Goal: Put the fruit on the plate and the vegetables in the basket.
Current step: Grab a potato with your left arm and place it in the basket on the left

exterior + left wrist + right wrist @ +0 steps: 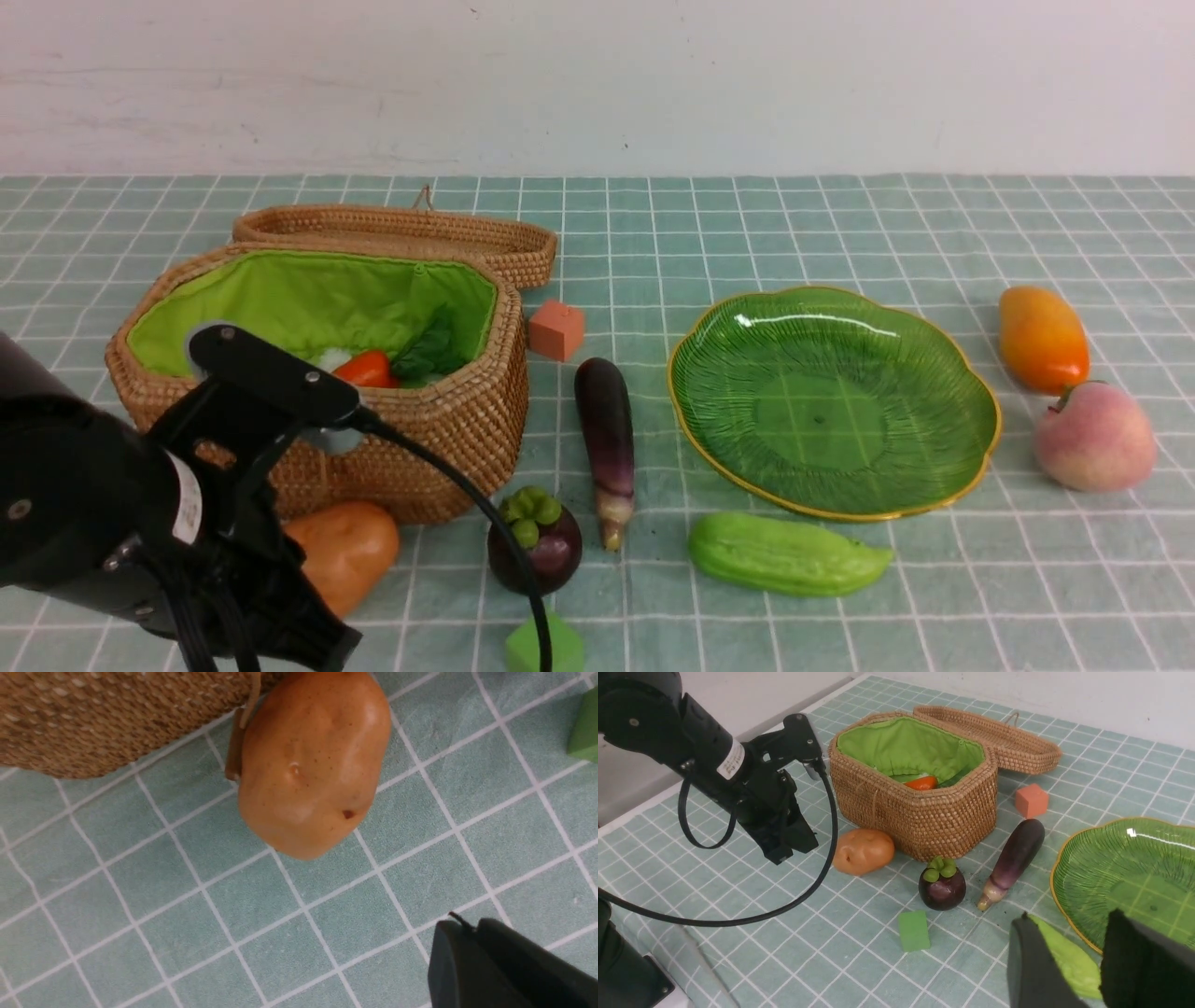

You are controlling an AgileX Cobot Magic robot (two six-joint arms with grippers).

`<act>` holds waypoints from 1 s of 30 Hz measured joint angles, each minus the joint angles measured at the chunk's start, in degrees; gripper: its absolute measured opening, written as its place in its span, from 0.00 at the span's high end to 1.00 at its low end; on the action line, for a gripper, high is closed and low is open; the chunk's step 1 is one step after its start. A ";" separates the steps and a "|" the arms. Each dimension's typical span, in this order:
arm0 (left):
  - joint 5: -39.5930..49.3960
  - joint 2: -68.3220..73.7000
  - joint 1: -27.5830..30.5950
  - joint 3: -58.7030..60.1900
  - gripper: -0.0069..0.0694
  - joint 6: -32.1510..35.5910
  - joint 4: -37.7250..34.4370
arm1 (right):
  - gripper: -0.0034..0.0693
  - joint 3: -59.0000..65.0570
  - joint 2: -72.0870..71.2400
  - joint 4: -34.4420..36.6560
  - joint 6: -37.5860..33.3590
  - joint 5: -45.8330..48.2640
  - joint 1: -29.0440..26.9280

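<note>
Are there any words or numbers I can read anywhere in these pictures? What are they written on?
White sticker on the left arm: it has dark print, but it is too small and blurred to read in any view.
Everything else: no words, numbers, brands or signs show.

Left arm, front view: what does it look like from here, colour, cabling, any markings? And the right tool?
The left arm is matte black and cylindrical, with a white printed label and a black cable looping off its black bracket. The left tool is black and wedge-shaped. The right tool shows two flat black fingers; its arm is out of view.
</note>
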 joint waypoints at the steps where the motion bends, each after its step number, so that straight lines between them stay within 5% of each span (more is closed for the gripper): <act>1: -0.22 0.00 0.00 0.00 0.78 0.00 0.35 | 0.63 0.00 0.00 0.05 0.00 0.00 0.00; 13: -7.79 3.57 0.00 0.04 0.10 -0.06 5.73 | 0.63 0.00 0.00 0.38 0.00 0.32 0.00; 30: -15.29 19.95 0.00 0.04 0.14 -16.10 23.93 | 0.63 0.00 0.00 0.42 0.00 5.79 0.00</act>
